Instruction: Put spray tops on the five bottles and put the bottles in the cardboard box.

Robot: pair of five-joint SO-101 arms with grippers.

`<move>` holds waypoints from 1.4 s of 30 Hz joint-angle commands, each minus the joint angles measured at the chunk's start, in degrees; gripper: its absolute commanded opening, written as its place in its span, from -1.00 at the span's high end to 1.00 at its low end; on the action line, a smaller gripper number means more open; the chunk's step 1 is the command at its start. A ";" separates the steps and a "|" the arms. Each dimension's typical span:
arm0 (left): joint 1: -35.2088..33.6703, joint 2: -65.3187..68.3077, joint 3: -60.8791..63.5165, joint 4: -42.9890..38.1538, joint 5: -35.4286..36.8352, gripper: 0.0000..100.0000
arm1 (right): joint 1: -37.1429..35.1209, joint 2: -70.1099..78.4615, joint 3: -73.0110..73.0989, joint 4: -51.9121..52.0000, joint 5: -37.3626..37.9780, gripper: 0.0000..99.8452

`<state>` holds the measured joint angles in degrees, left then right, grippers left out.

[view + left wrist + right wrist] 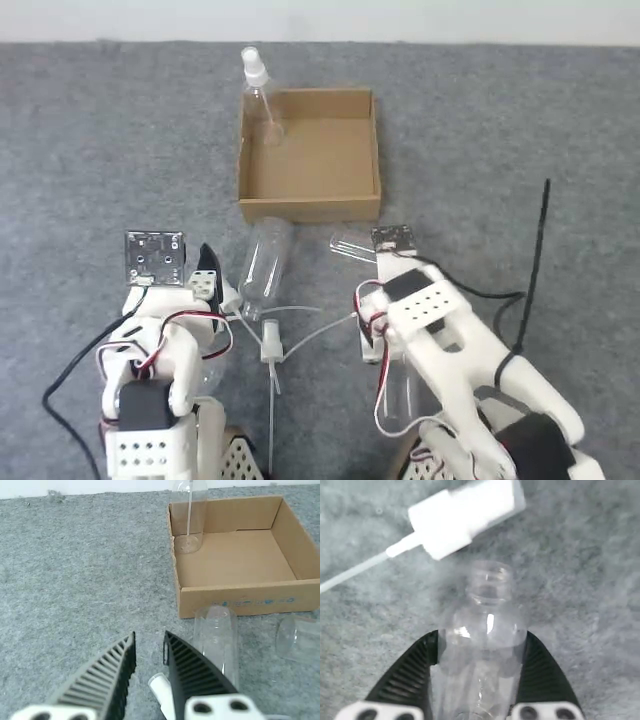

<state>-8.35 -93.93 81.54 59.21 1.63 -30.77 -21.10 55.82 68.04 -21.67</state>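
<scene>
High view: your grey felt bench (100,150) meets a pale wall (320,20); the box (310,208) holds a capped bottle (258,85). Left wrist: your left end effector (149,637) is mostly closed over felt. Right wrist: your right end effector (482,642) pinches a bare bottle (487,585), spray top (465,517) near its neck.

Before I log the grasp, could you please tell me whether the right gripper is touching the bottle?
Touching. The right wrist view shows the right gripper pressed against both sides of the bottle, with no gap.
</scene>
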 commanded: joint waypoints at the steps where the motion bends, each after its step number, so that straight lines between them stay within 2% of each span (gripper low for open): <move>1: -0.26 -0.79 0.04 -1.05 0.26 0.83 | 4.09 -1.71 -6.24 3.03 7.03 0.91; 7: -0.26 -0.79 0.04 -1.05 0.26 0.83 | 11.47 -1.71 -13.63 10.15 19.34 0.91; 16: -0.26 -0.79 0.04 -1.05 0.18 0.83 | 21.49 -1.19 -19.25 10.59 35.08 0.90; 23: -0.26 -0.79 0.04 -1.05 0.18 0.83 | 26.15 -1.10 -19.16 10.59 55.21 0.90; 27: -0.26 -0.79 0.04 -1.05 0.18 0.83 | 26.33 -1.01 -18.90 10.51 65.41 0.90; 30: -0.26 -0.79 0.04 -1.05 0.18 0.83 | 26.24 -1.01 -18.90 10.51 68.66 0.90; 36: -0.26 -0.79 0.04 -1.05 0.18 0.83 | 23.96 -0.92 -18.20 11.03 68.92 0.88; 40: -0.26 -0.79 0.04 -1.05 0.18 0.83 | 22.02 -0.92 -16.26 10.95 68.84 0.69; 42: -0.26 -0.79 0.04 -1.05 0.18 0.83 | 21.41 -0.92 -16.09 10.86 68.84 0.65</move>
<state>-8.35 -93.93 81.54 59.21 1.63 -7.91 -21.01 40.53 77.80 46.29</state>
